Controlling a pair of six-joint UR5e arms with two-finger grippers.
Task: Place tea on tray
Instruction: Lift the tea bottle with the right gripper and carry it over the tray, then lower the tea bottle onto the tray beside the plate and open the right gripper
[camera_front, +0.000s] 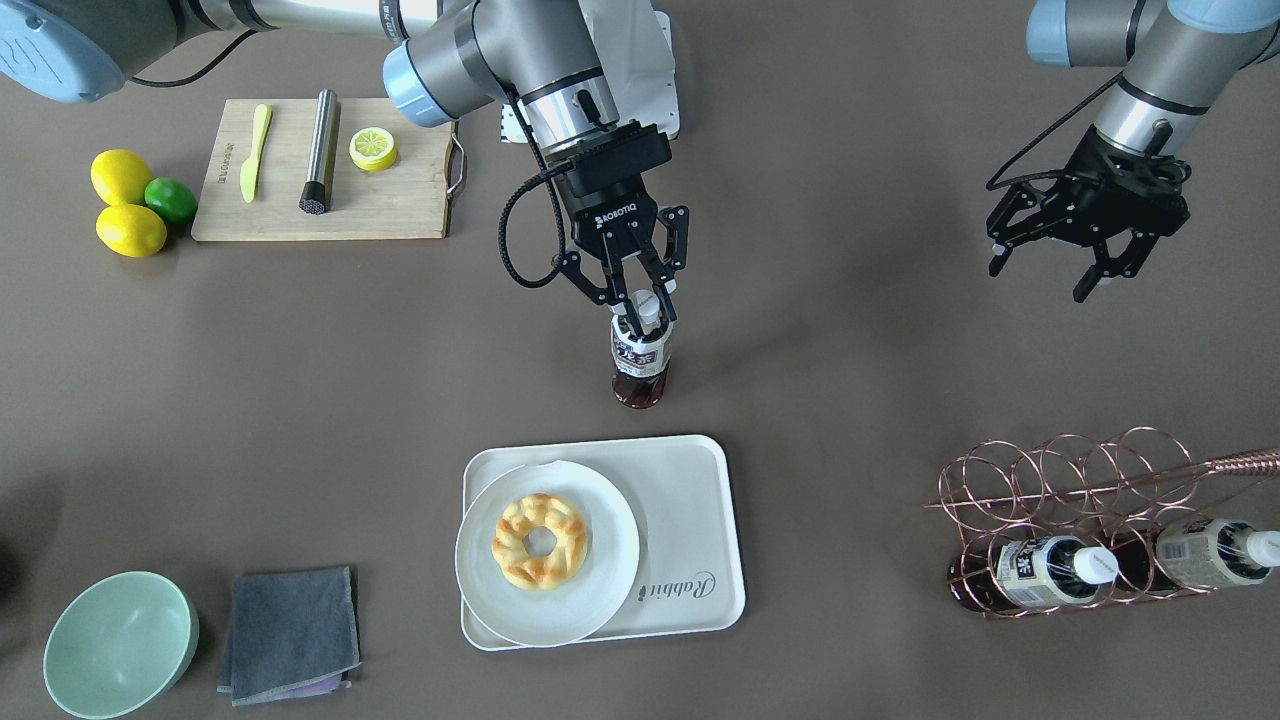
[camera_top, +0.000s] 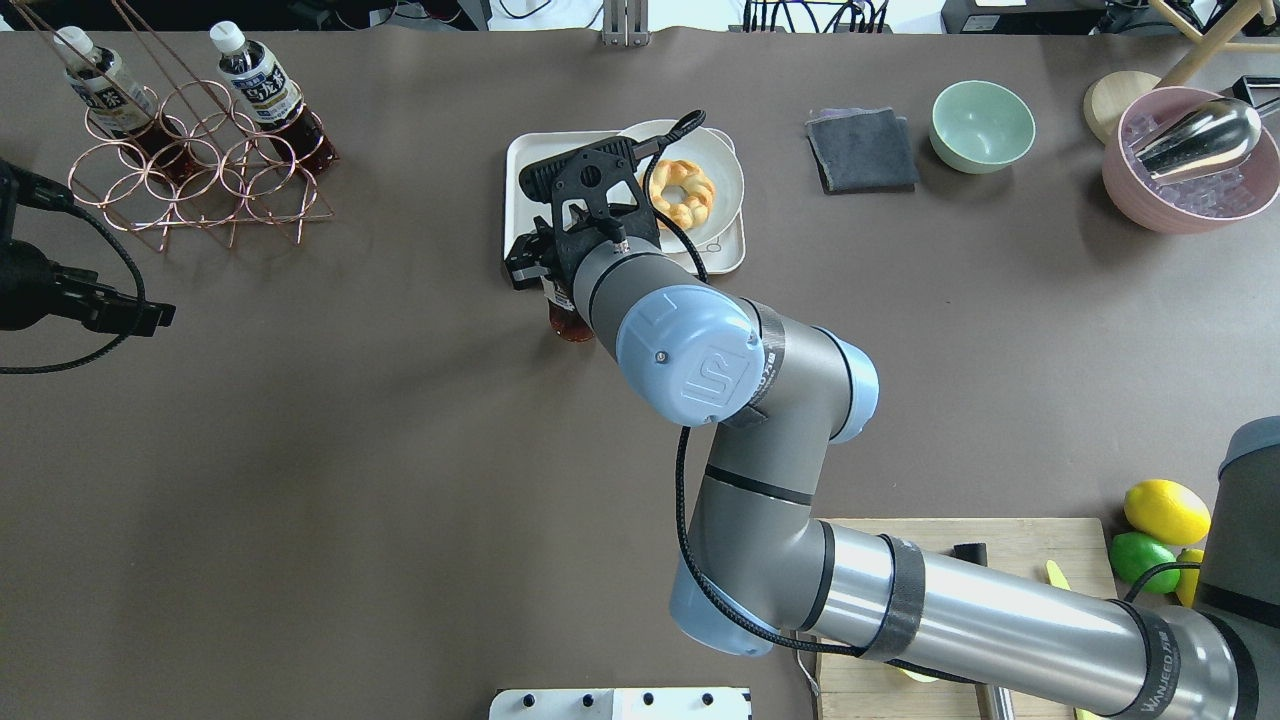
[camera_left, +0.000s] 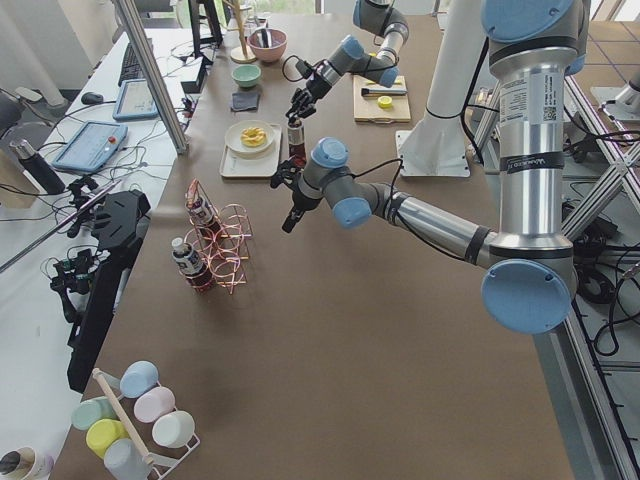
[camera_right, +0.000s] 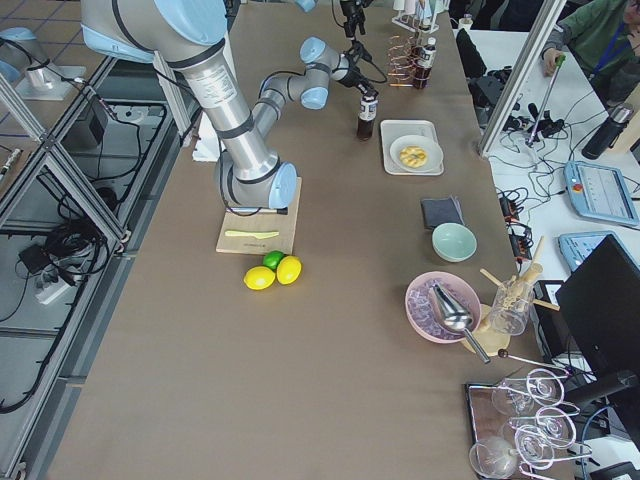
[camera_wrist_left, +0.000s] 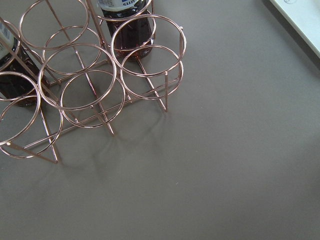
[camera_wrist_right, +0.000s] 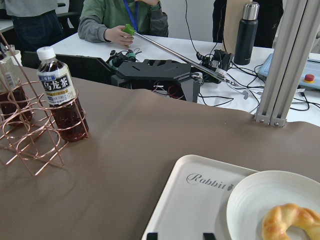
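The tea (camera_front: 640, 362) is a small bottle of dark brown liquid, upright just behind the tray's far rim. My right gripper (camera_front: 646, 318) is shut on its white cap and neck from above. I cannot tell whether the bottle's base touches the table. In the overhead view only the base (camera_top: 570, 325) shows below the wrist. The cream-white tray (camera_front: 690, 500) holds a round white plate (camera_front: 600, 590) with a donut (camera_front: 540, 540) on its left half. The right half with the "Rabbit" script is bare. My left gripper (camera_front: 1042, 280) is open and empty, hovering far off near the rack.
A copper wire rack (camera_front: 1070, 490) holds two more bottles (camera_front: 1040, 572) at the robot's left. A wooden board (camera_front: 330, 190) with a knife, a metal rod and a lemon half, loose lemons (camera_front: 128, 228), a green bowl (camera_front: 120, 640) and a grey cloth (camera_front: 290, 630) lie on its right.
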